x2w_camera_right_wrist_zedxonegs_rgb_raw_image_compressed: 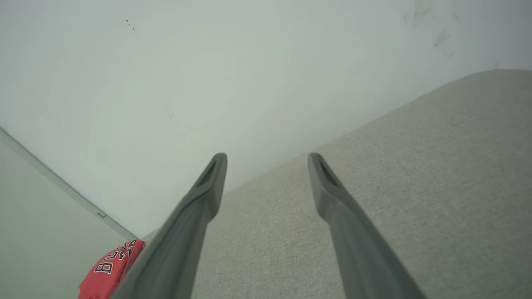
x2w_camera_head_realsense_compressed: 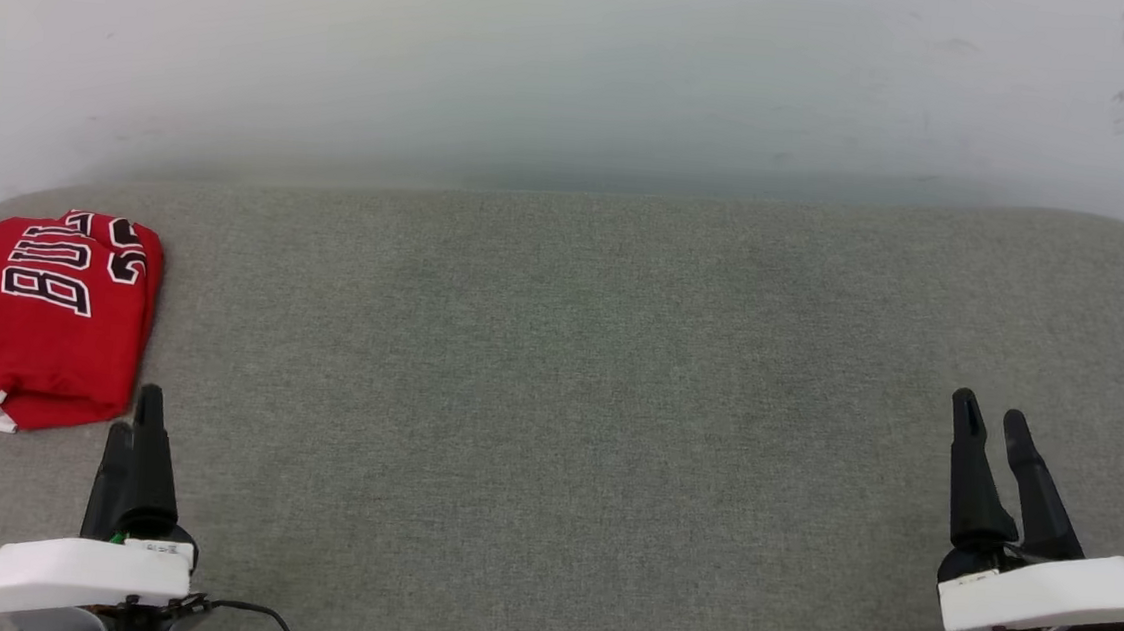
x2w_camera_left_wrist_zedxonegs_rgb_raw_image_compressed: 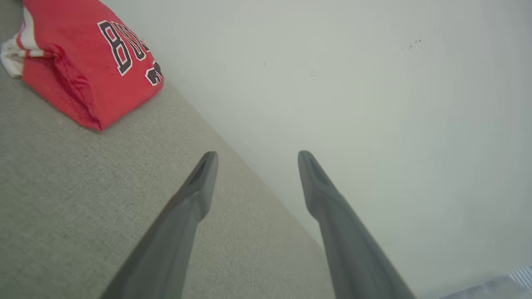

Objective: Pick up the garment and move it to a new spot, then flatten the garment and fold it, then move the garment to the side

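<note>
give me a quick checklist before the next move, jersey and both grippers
1. Fold: the garment is a compact folded bundle: ok.
2. Spot: it lies at the left end of the grey surface: ok.
3. Support: wholly on the surface: cannot tell, the picture edge cuts it off.
4. Hold: the left gripper is open, holding nothing: ok.
5. Hold: the right gripper is open, holding nothing: ok.
6. Clearance: left gripper apart from the garment: ok, a gap shows in the left wrist view.

Even, soft, bright light with faint shadows; the wall (x2w_camera_head_realsense_compressed: 582, 66) looks hazy; wrist views bend at edges.
</note>
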Controlling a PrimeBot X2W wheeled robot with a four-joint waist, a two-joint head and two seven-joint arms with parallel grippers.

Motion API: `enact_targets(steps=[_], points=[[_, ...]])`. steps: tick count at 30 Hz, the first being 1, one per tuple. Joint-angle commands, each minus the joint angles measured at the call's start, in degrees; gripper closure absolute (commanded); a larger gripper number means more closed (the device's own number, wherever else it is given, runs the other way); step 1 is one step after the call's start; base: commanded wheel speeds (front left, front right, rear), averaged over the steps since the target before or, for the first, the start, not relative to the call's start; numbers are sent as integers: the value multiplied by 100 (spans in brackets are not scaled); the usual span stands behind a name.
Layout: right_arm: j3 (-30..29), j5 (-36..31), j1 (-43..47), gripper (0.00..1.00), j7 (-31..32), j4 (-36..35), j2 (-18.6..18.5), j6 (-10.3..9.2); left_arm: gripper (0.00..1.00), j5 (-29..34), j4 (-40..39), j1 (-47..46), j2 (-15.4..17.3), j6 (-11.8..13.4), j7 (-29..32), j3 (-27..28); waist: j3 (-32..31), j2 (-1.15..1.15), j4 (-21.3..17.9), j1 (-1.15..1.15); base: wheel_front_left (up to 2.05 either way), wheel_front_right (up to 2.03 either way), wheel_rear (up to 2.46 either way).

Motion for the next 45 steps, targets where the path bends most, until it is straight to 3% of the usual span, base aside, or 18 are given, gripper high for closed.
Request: enact_targets(steps=[1,6,11,16,24,41,45], points=[[31,-236,-136,0,-45,-141,0,10,0,255,-146,22,19,57,-57,-50,4,0,-3,0,0,0,0],[125,-947,-92,0,-133,-257,1,10,0,1284,-470,97,20,324,-144,-492,17,0,-9,0,0,0,0],[167,-1454,-69,0,-216,-321,2,10,0,1933,-731,157,21,654,-228,-819,24,0,-12,0,0,0,0],[188,-1906,-67,0,-296,-366,2,11,0,2435,-967,184,32,487,-309,-1124,40,0,-20,-1,0,0,0],[161,-2499,-66,0,-420,-429,3,11,0,3047,-1093,277,124,470,-428,-1382,75,0,-30,-1,0,0,0],[202,-3557,-32,0,-645,-359,5,11,0,4093,-958,361,475,801,-658,-2042,134,0,-67,-1,0,0,0],[251,-3520,-45,0,-699,-387,6,7,0,4230,-942,357,526,852,-708,-2174,156,0,-87,-1,0,0,0]])
